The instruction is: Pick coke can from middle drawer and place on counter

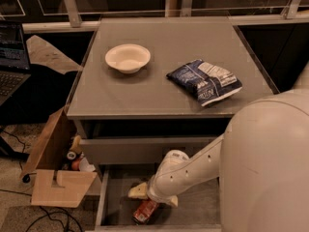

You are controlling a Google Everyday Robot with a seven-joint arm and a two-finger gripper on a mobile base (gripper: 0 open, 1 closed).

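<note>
One small red aluminium coke can (145, 211) lies in the open wide grey middle drawer (115, 203), below the flat grey desk (169, 93). My tool (155, 197) sits in that drawer right at the can; it is wide open, not clenched. A cream bowl (128, 58) and blue chip bag (204, 81) top the desk.
</note>
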